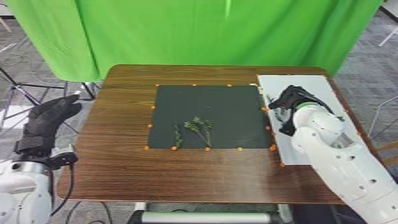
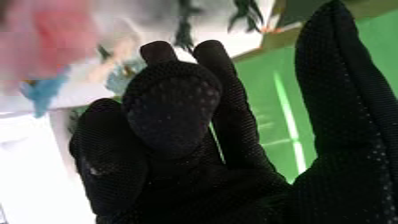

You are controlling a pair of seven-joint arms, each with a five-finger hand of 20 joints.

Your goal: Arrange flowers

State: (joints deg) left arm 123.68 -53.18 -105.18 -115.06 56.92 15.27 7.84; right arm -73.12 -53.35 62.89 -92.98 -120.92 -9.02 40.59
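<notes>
On the dark mat in the head view lie a leafy green sprig [image 1: 199, 126] and, left of it, a thin green stem [image 1: 178, 137]. My right hand [image 1: 298, 97] is over the white board, with some greenery [image 1: 283, 115] beside and partly under it. In the right wrist view my right hand [image 2: 240, 195] has relaxed fingers, some slightly bent, with nothing gripped. Beyond them are a blurred pink bloom [image 2: 62, 30], a blue bloom [image 2: 44, 92] and dark green leaves [image 2: 185, 25]. My left hand [image 1: 51, 119] is held off the table's left side, fingers partly bent.
The white board [image 1: 306, 82] lies along the right side of the brown table [image 1: 178, 172]. Small orange markers edge the dark mat [image 1: 213, 100]. A green curtain [image 1: 204, 35] hangs behind the table, and a black stand [image 1: 27, 92] is at the left.
</notes>
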